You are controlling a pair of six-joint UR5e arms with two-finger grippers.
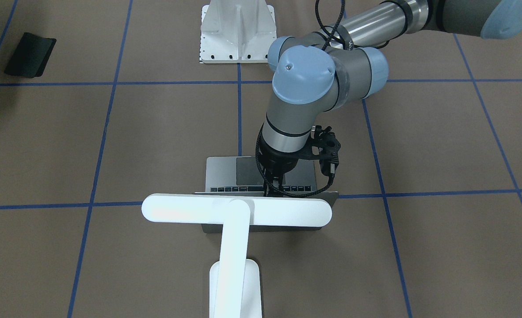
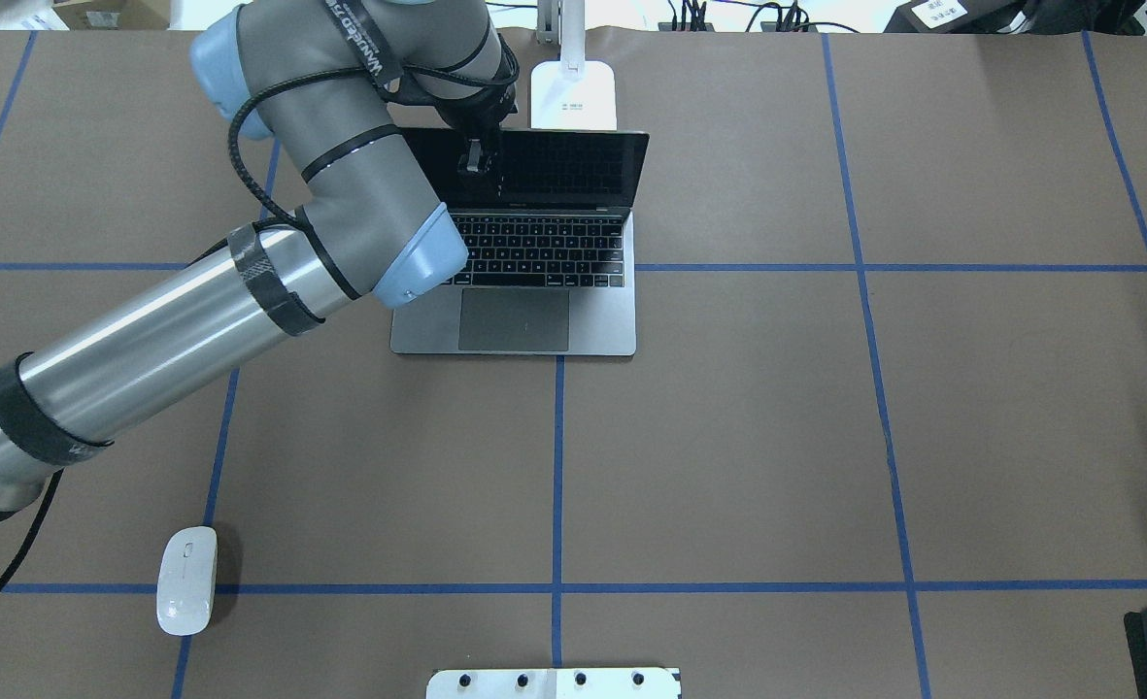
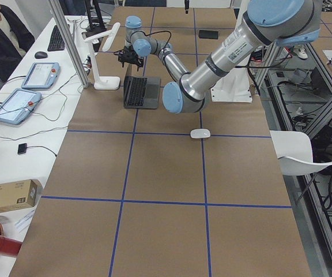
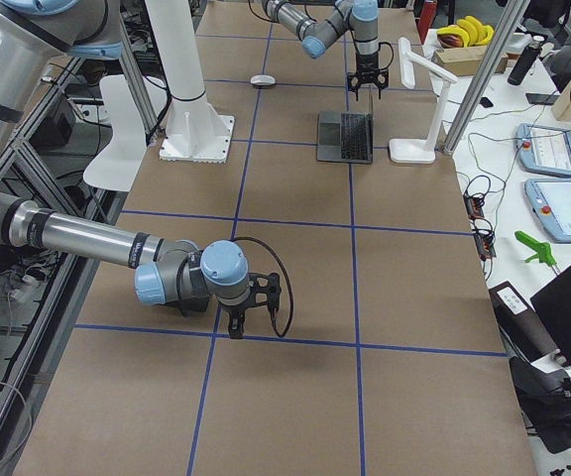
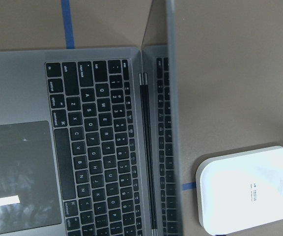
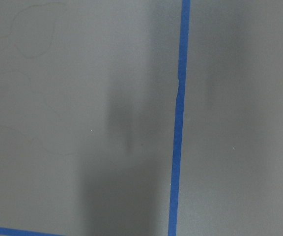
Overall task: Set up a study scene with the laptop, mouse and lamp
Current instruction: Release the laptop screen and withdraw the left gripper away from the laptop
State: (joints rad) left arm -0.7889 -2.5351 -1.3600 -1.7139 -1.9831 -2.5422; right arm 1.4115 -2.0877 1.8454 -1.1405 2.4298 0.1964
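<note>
I saw bright, even overhead room light in every view, with soft shadows. The lamp [image 1: 236, 211] was blown out to flat white in the front view. A pale glare patch sat on the trackpad of the laptop [image 5: 97, 147]. The mouse [image 2: 186, 581] cast a faint shadow. The right wrist view was dim, with a blurred shadow on the table [image 6: 58, 123]

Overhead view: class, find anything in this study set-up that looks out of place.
The mouse lies alone, far from the laptop, on the robot's left side. The laptop sits open and square, the lamp behind it.
</note>
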